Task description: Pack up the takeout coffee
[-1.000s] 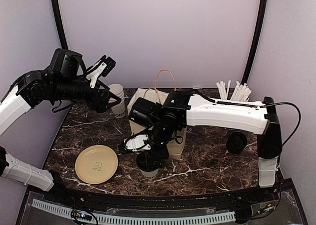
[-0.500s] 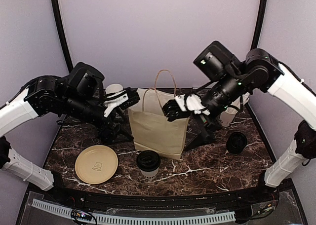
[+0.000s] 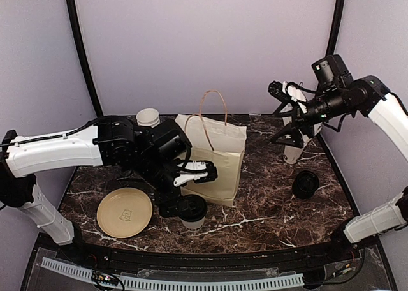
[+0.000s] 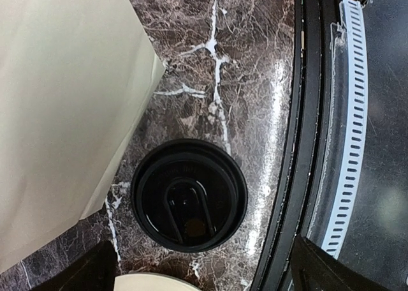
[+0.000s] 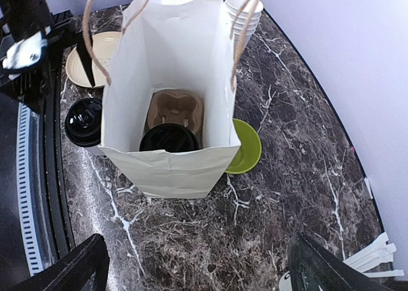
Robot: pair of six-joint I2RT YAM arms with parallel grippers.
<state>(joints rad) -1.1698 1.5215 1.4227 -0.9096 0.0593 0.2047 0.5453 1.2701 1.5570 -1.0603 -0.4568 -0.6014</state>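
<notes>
The takeout coffee (image 3: 191,211), a white cup with a black lid, stands on the marble in front of the paper bag (image 3: 213,157). My left gripper (image 3: 190,189) hovers just above and left of it, open and empty. In the left wrist view the black lid (image 4: 189,195) lies ahead between my fingers, with the bag (image 4: 64,112) beside it. My right gripper (image 3: 280,112) is open and empty, raised at the right, well away from the bag. The right wrist view looks into the open bag (image 5: 166,99). A second black-lidded cup (image 5: 167,138) sits in a carrier inside, and the coffee (image 5: 83,122) stands outside.
A tan plate (image 3: 124,212) lies front left. A stack of lidless cups (image 3: 148,119) stands behind the left arm. A loose black lid (image 3: 306,184) and a cup of straws (image 3: 296,144) are at the right. A green plate (image 5: 245,147) lies behind the bag.
The right arm has swung from the coffee up and back to the right. The left arm has come from the back left down over the coffee. The cup has not moved.
</notes>
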